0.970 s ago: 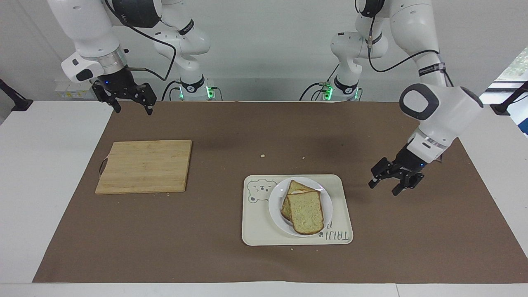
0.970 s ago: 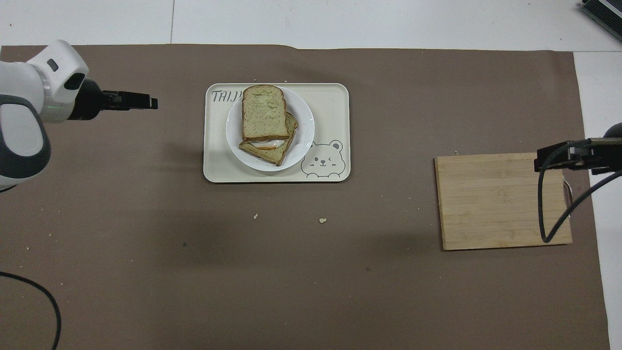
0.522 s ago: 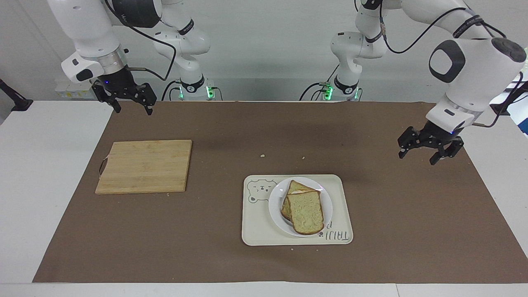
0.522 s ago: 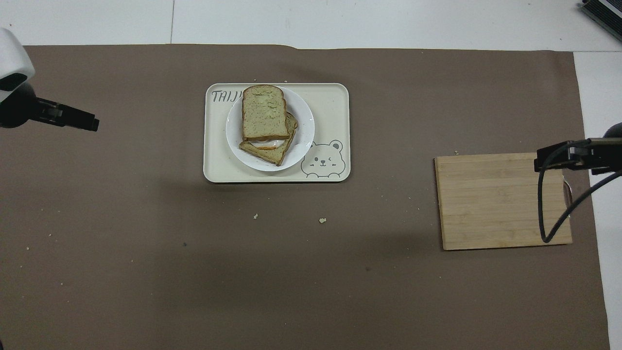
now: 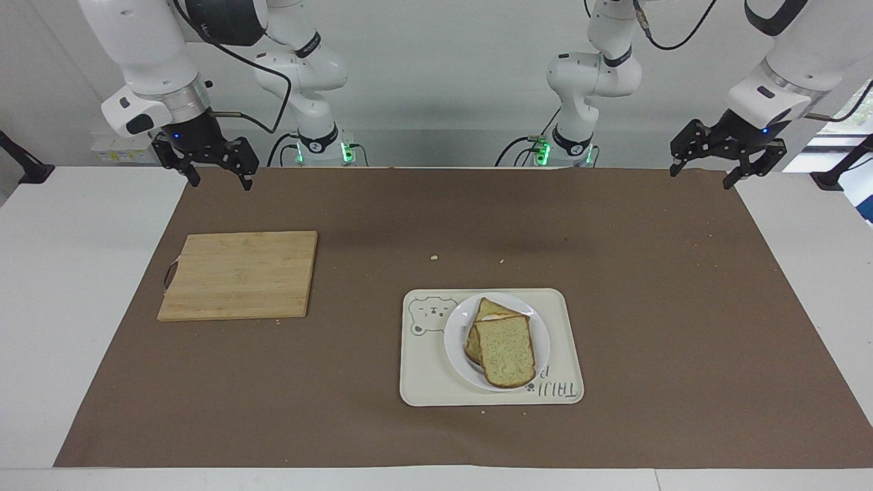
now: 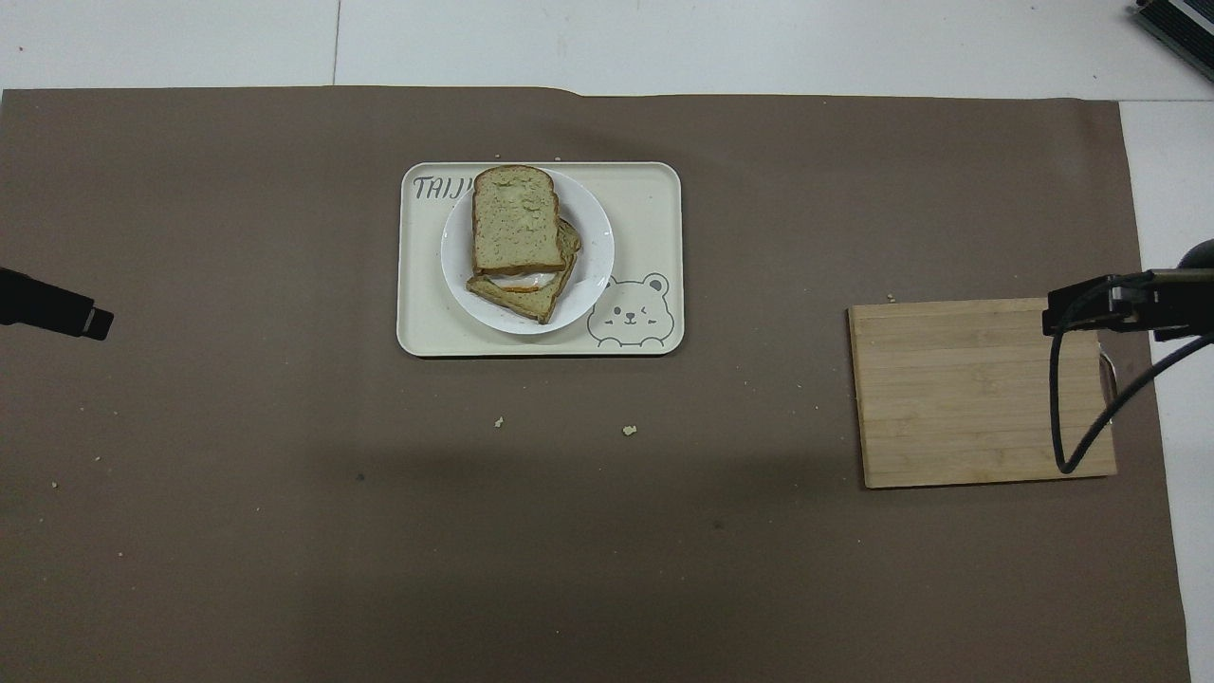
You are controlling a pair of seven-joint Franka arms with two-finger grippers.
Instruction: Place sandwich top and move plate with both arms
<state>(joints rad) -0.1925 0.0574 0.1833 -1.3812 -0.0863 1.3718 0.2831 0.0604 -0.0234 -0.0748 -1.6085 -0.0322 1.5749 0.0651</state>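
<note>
The sandwich top (image 5: 506, 351) (image 6: 517, 220), a pale slice with a brown crust, lies on a darker toast slice with a fried egg. Both sit on the small round white plate (image 5: 543, 341) (image 6: 596, 256). My left gripper (image 5: 701, 177) (image 6: 95, 323) hangs open and empty, high over the brown mat's edge at the left arm's end, well clear of the plate. The right arm waits: my right gripper (image 5: 219, 183) (image 6: 1051, 318) is open and empty, raised over the wooden board's edge at the right arm's end.
The plate stands on a cream rectangular tray (image 5: 423, 378) (image 6: 654, 199) with a bear drawing. A wooden cutting board (image 5: 239, 276) (image 6: 982, 394) lies toward the right arm's end. Crumbs (image 6: 628, 431) dot the brown mat nearer to the robots than the tray.
My left gripper has risen from low beside the tray and drawn back to the mat's edge at its own end. The right arm, the sandwich and the plate have not moved.
</note>
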